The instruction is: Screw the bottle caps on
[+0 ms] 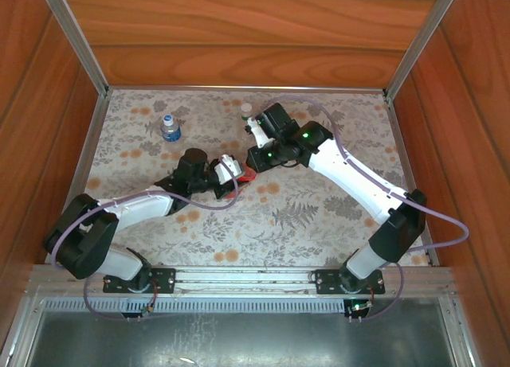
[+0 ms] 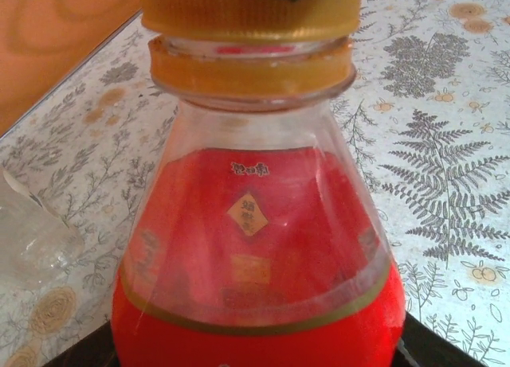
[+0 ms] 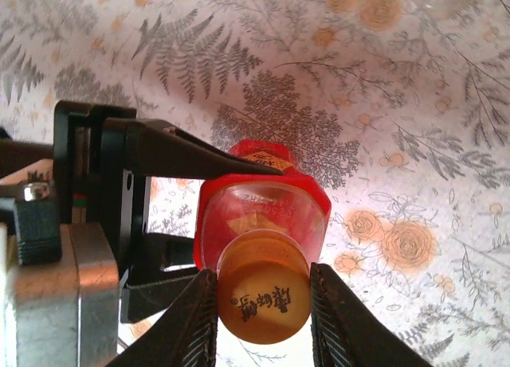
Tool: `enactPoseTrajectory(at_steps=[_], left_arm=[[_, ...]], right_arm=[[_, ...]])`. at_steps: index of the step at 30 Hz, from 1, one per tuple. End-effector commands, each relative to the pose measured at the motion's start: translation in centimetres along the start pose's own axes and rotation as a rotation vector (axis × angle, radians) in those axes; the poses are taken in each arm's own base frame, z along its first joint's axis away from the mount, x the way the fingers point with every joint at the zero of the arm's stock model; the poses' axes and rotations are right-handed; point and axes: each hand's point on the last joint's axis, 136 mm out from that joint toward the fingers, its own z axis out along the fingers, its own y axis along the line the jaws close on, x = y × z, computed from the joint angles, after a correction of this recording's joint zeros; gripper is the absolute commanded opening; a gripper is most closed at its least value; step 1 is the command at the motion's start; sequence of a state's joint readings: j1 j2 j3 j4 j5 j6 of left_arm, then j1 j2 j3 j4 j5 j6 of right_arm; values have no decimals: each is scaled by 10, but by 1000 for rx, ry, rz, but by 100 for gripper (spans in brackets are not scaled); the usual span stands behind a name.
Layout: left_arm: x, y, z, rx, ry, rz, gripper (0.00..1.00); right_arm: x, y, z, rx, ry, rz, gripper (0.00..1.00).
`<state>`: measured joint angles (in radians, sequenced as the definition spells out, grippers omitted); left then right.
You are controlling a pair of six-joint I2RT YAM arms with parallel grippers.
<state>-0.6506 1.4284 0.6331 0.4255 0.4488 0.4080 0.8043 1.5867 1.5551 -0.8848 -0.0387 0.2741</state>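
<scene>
- At the far left of the table [image 1: 319, 216] we see the short bottle with the blue label [image 1: 170, 128]. It stands upright, well apart from both arms.
- Next comes the left gripper [image 3: 239, 212]. Its black fingers are clamped across the body of the red bottle [image 2: 255, 303], which is held near the middle of the table.
- We judge this bottle light and thin-walled, with smooth, slippery sides. A hard squeeze would dent it, so the firmer, wider lower body is the place to hold.
- The orange cap [image 3: 263, 299] sits on the neck with a strip of thread showing beneath it, so we reckon it is not fully down.
- The right gripper [image 3: 263, 287] is closed on the cap's sides. The cap is small and stiff, and we think the rim is the right purchase for turning it.
- Just beyond that gripper stands the slim clear bottle [image 1: 247, 111].
</scene>
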Motion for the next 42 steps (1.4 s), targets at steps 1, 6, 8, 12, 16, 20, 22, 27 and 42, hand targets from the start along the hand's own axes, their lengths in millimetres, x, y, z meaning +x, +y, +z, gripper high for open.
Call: enactPoseTrajectory(at_steps=[1, 6, 8, 12, 16, 20, 22, 27, 42], left_arm=[[-30, 6, 0, 17, -90, 29, 50], [-31, 1, -5, 60, -112, -6, 50], [-29, -3, -7, 81, -114, -15, 50], [-24, -12, -10, 126, -117, -46, 50], [-20, -15, -14, 121, -115, -16, 50], [-16, -14, -14, 101, -105, 35, 50], [-11, -17, -14, 108, -98, 70, 50], [-8, -18, -13, 106, -93, 124, 50], [-5, -17, -17, 85, -79, 150, 50]], right_arm=[[19, -2, 4, 12, 54, 30, 12], [8, -3, -19, 1, -47, -263, 42], [5, -1, -32, -18, -99, -372, 47], [0, 2, -61, -30, -272, -599, 52], [26, 15, -71, -96, -288, -934, 58], [23, 9, -70, -44, -254, -1114, 60], [22, 9, -67, -40, -236, -1215, 60], [17, 2, -54, 3, -177, -1365, 59], [15, 23, -19, -143, -108, -1455, 51]])
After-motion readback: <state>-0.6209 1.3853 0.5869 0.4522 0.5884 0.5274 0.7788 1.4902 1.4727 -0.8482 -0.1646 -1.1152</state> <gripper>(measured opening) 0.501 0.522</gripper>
